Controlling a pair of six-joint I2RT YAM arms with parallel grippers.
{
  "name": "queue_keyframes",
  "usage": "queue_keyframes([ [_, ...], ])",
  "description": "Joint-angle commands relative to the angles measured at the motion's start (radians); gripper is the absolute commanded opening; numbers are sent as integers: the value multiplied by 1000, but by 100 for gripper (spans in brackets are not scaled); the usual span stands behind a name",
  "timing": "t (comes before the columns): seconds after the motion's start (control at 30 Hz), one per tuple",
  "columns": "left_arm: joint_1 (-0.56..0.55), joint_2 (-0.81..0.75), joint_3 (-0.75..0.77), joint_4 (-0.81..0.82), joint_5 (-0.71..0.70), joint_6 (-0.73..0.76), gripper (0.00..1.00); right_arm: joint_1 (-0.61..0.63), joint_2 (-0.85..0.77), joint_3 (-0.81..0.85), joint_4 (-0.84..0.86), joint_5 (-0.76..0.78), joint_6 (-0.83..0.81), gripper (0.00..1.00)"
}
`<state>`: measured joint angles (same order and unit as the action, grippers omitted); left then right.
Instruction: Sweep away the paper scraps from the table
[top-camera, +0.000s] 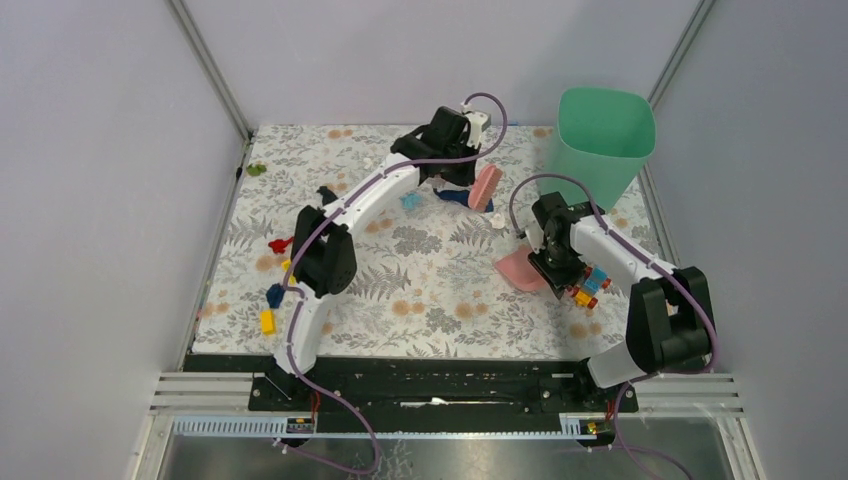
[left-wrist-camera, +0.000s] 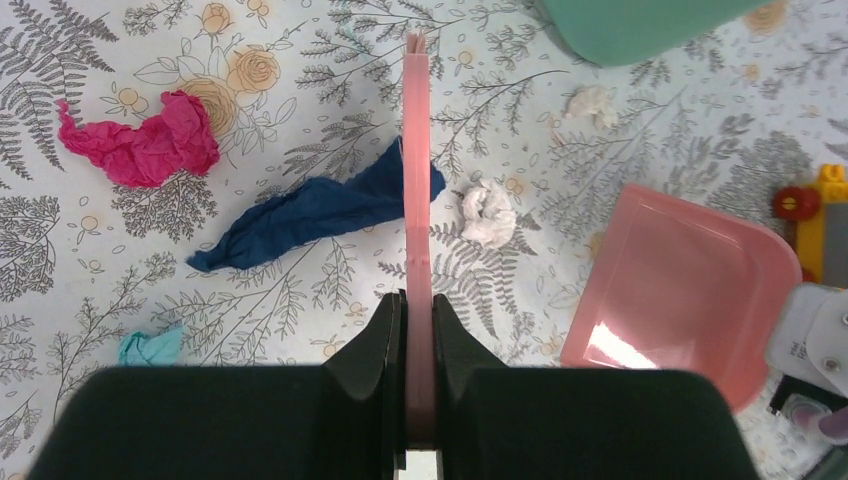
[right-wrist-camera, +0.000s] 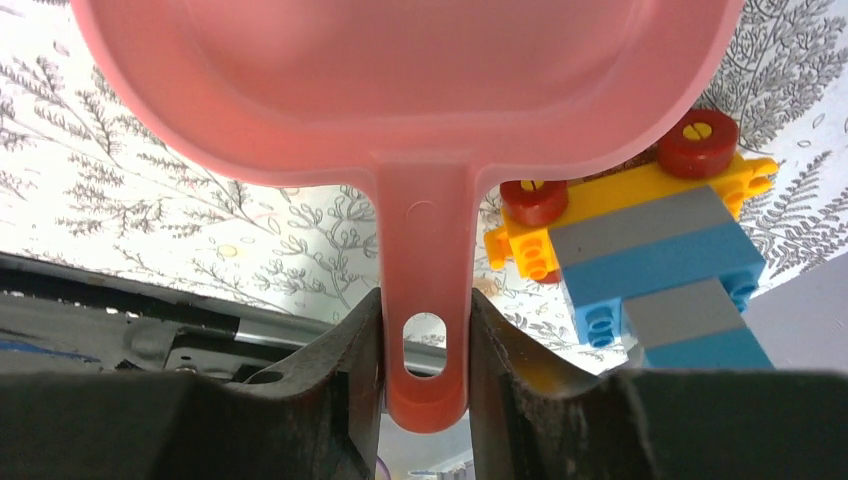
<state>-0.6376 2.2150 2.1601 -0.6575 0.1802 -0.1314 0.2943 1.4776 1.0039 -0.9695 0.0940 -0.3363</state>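
Pale grey walls are enclosing a counter covered in a white-and-grey leaf print with orange-brown spots. A green bin is standing at its far right corner.

The left hand is reaching to the far middle of the counter and is clenching a thin pink brush. Its fingers are pressing flat on both faces of the brush, with no gap showing. The brush is standing on edge among the paper scraps. A long dark blue scrap is lying with its end against the brush, and a white wad is sitting just beside the brush on the other side. A magenta wad is lying further out past the blue one. A cyan wad is resting near the hand, and a second white wad is lying close to the bin.

The right hand is gripping the pink dustpan by its handle, both fingers squeezing the stem beside the hanging hole. The pan is lying on the counter's right half, well apart from the brush. A multicoloured toy-brick vehicle is sitting just beside the pan's rim.

Along the left edge, a red scrap and another dark blue scrap are lying near a yellow brick.
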Motion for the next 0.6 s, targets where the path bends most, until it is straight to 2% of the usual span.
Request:
queue_keyframes([
  [0.0,-25,22,49,113,-103,19,0,4,39,41,42,16,30,0],
  [0.1,-39,53,59,112,-94,27,0,3,52,49,31,18,35,0],
  [0.27,-63,39,21,86,27,-15,0,2,73,63,19,-28,46,0],
  [0.57,-68,-164,-198,66,205,-131,0,-4,91,96,19,-41,44,0],
])
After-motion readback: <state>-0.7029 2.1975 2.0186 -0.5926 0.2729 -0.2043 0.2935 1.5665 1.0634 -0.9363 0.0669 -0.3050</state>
